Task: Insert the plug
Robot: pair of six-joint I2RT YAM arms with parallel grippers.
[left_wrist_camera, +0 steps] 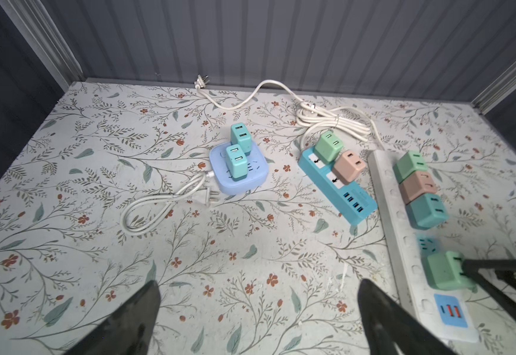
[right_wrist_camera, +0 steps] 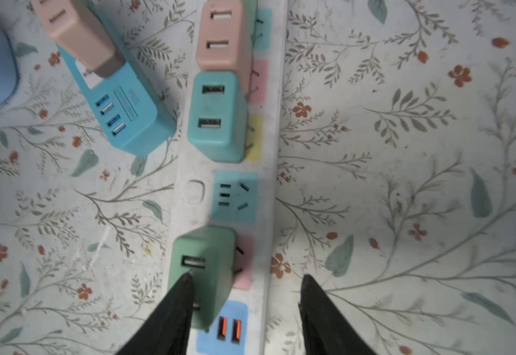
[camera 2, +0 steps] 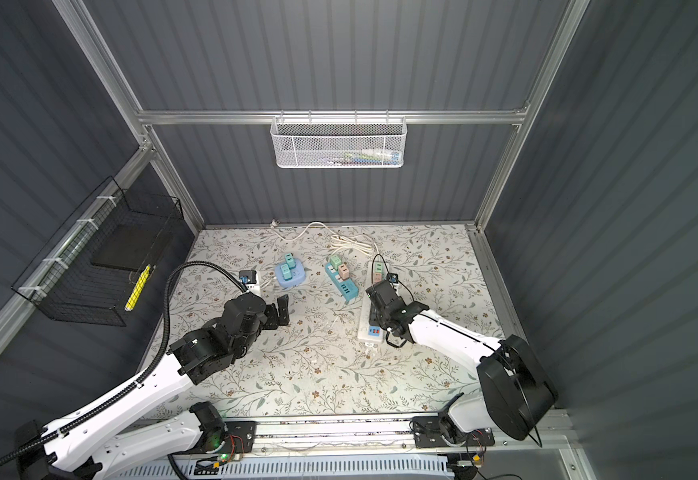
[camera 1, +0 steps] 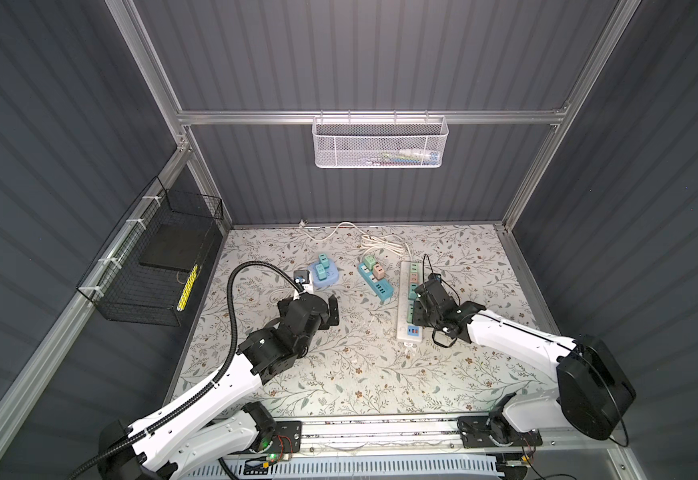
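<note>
Taking the back wall as twelve o'clock, we find the white power strip (right_wrist_camera: pixel 270 190) running twelve-to-six on the three o'clock half of the table (camera 1: pixel 339 374). A blue power strip (right_wrist_camera: pixel 133 123) is angled close at its nine o'clock, with a lilac socket cube (left_wrist_camera: pixel 241 181) farther that way. Coiled cords (left_wrist_camera: pixel 333 120) crowd the twelve o'clock edge. On the white strip a pink charger (right_wrist_camera: pixel 223 33) and a teal charger (right_wrist_camera: pixel 216 116) stand touching, then comes an empty teal socket (right_wrist_camera: pixel 234 196). The table lies bare toward three and six o'clock. The green plug (right_wrist_camera: pixel 203 267) stands on the strip's pink socket; we cannot tell whether it is fully seated. Our right hand (right_wrist_camera: pixel 247 276) hangs over it, fingers spread, gripping nothing, with one finger (right_wrist_camera: pixel 173 313) overlapping the plug's top. Our left hand (left_wrist_camera: pixel 259 282) is wide open over bare table at nine o'clock, well apart.
</note>
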